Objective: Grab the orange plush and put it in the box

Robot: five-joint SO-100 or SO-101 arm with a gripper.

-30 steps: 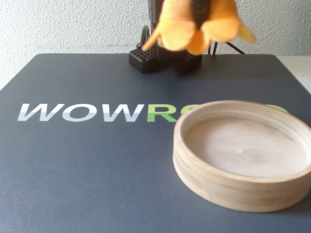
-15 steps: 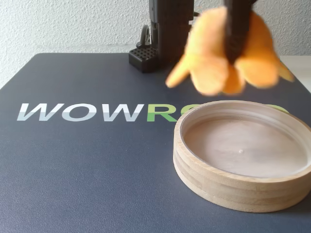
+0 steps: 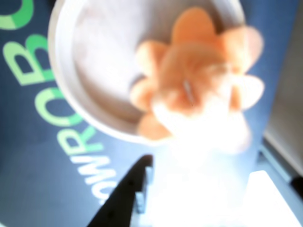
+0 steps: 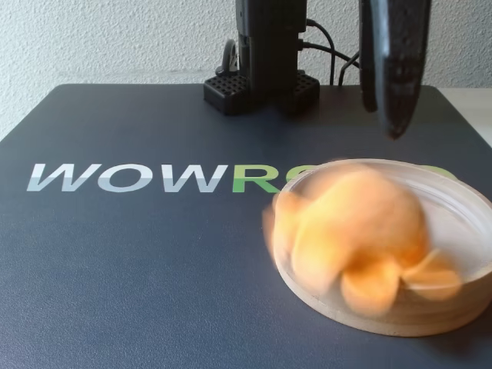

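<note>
Orange plush blurred, over near rim of box; gripper above box, spread, empty; risk: rolls over rim.

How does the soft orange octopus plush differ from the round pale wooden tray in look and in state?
The soft orange octopus plush is bright orange, while the round pale wooden tray is light beige. The plush has a domed head and petal-like tentacles; the tray is flat and shallow with a thick rim. The plush is smeared by motion blur in the fixed view, whereas the tray's rim looks sharp. The plush is also narrower than the tray. Both are rounded.
</note>
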